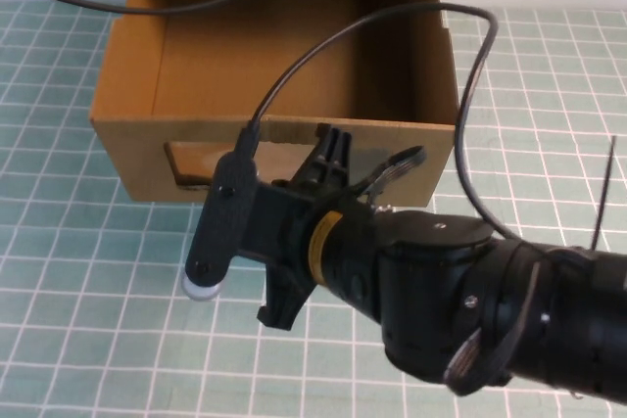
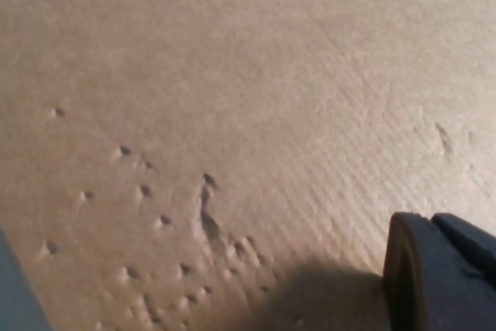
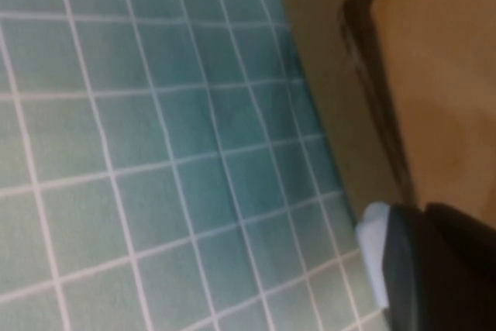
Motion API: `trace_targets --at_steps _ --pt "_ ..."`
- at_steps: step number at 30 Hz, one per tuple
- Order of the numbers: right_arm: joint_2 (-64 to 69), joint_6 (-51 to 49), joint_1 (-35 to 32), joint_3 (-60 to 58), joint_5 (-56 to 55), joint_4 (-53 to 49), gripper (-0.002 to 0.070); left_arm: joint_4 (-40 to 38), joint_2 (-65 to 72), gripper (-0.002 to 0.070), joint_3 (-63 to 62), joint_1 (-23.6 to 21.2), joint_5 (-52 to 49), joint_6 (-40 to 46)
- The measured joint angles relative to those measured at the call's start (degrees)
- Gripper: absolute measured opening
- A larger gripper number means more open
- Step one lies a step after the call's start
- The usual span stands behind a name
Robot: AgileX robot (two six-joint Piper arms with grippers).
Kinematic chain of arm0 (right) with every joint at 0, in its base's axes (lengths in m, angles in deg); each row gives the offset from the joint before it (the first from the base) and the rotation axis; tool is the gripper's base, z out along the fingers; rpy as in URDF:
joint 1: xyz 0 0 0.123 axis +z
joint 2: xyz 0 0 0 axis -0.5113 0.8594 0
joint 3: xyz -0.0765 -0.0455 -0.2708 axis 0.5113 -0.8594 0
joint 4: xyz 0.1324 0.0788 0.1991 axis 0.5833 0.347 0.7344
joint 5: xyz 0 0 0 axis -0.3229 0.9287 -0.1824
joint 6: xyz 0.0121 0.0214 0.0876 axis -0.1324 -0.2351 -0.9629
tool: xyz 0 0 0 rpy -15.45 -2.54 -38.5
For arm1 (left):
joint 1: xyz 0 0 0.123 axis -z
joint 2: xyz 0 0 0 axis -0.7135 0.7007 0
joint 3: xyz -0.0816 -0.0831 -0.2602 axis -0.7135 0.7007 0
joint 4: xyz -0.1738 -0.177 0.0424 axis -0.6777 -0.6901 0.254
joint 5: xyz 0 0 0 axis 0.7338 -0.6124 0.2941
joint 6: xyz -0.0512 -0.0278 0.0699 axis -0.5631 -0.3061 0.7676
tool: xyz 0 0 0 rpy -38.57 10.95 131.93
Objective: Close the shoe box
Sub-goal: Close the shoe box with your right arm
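Shoe box [image 1: 284, 75] open on green gridded surface [image 1: 78, 310], right hand [image 1: 338, 159] at its front window panel, grip unclear; left hand [image 2: 442, 269] against cardboard, grip unclear.

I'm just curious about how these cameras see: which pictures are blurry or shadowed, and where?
High view: evenly lit and fairly sharp on the shoe box, with the right tool at its front panel. Left wrist view: close brown cardboard, soft, with a dark shadow beside the left tool. Right wrist view: slightly soft, the green grid mat clear, the box edge and tool at right dimmer and blurrier.
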Motion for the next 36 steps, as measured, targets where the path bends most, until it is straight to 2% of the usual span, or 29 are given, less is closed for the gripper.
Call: trace_targets --at_steps 7,12,15,20,22,32,36 --pt "5.6 -0.4 -0.1 0.0 2.8 -0.6 -0.0014 -0.1 0.0 -0.0005 0.0 0.0 0.0 0.0" --pt "8.6 -1.7 -0.4 0.0 3.1 -4.6 -0.0014 -0.1 0.0 -0.0005 0.0 0.0 0.0 0.0" --pt "9.3 -6.6 -1.1 0.0 4.8 -10.8 -0.0014 -0.1 0.0 -0.0005 0.0 0.0 0.0 0.0" --pt "9.3 -20.8 -3.0 0.0 7.8 -25.9 -0.0014 -0.1 0.0 -0.0005 0.0 0.0 -0.3 0.0" --pt "9.3 -23.6 -4.3 0.6 7.4 -28.3 -0.0014 -0.1 0.0 -0.0005 0.0 0.0 -0.4 0.0" --pt "12.9 -28.2 -12.0 7.6 -5.5 -28.5 -0.0015 -0.6 0.0 -0.0005 -0.3 -0.1 -0.1 0.0" --pt "16.2 -28.4 -15.2 12.9 -5.0 -29.7 -0.0015 -0.6 0.1 -0.0005 -0.3 -0.1 -1.0 0.0"
